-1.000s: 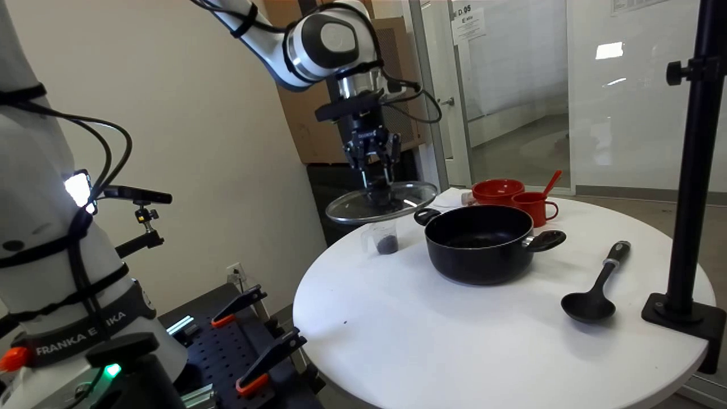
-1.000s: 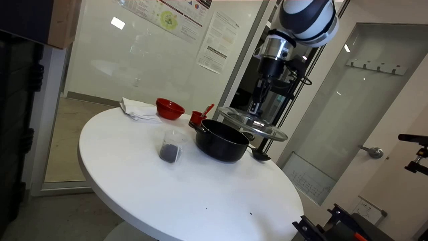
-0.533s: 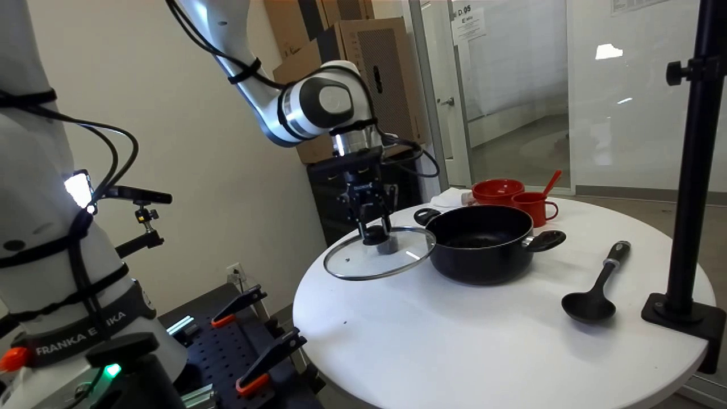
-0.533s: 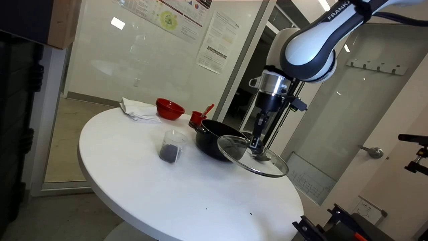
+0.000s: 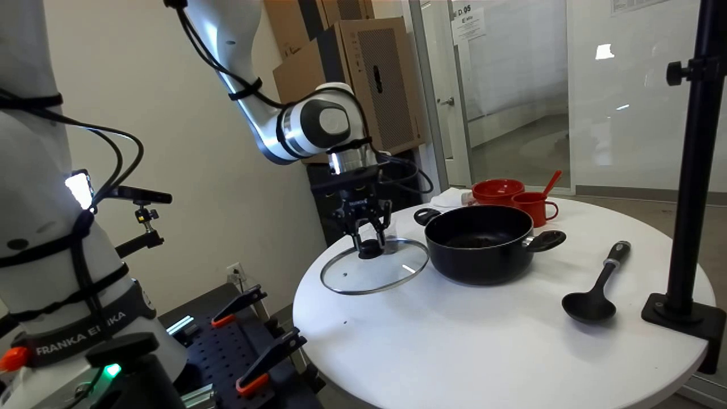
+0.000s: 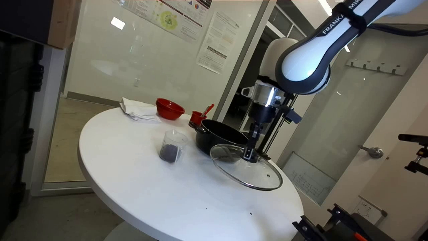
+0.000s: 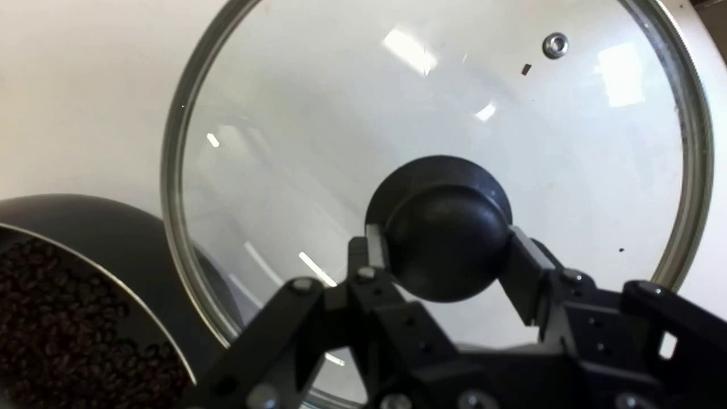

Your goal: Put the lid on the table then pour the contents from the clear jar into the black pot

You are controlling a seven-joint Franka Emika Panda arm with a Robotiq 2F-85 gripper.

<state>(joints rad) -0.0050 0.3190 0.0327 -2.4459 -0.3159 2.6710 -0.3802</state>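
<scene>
The lid [image 5: 376, 271] is held over the table [image 5: 488, 335] by the gripper [image 5: 370, 244], jaws pinched on its knob [image 7: 448, 244]; whether its edge touches cannot be told. In the wrist view the black pot [image 7: 113, 238] is seen between eight and nine o'clock from it, judged the side to avoid.

Gripper [image 7: 448, 247] clamped on blk knob [image 7: 446, 227] of glass lid [image 7: 341, 136] w/ metal rim [image 7: 172, 165] & vent [image 7: 555, 45], over white desk [image 7: 85, 102], contact unclear. Bottom L of wrist view: part of blk pot [image 7: 113, 244] w/ dk beans [image 7: 62, 324].
</scene>
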